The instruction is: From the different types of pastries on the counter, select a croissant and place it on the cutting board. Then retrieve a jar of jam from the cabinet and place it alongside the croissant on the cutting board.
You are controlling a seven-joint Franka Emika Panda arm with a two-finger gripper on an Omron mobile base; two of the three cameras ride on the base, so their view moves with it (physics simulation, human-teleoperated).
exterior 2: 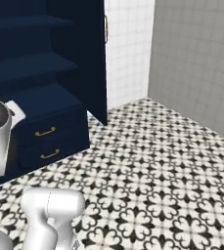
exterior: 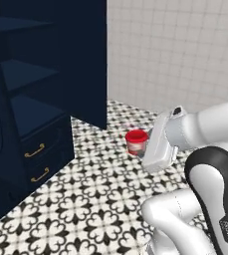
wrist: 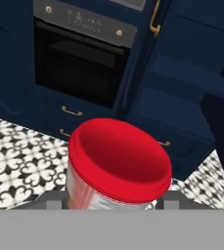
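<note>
The black-and-white patterned tile floor (exterior: 85, 199) spreads beneath and ahead of the jaws, running to the pale tiled walls (exterior: 185, 50) and carrying the dark navy cabinet (exterior: 51, 149), which stands directly on it well beyond the jaws. Inside the cabinet, bare flat shelves (exterior: 26, 72) step upward above two drawers with gold-coloured handles (exterior: 35, 150), with the open door (exterior: 88, 60) standing alongside. In the hand view, beyond the jaws, a built-in oven (wrist: 79, 58) sits in the navy cabinetry, which rests on the same floor.
</note>
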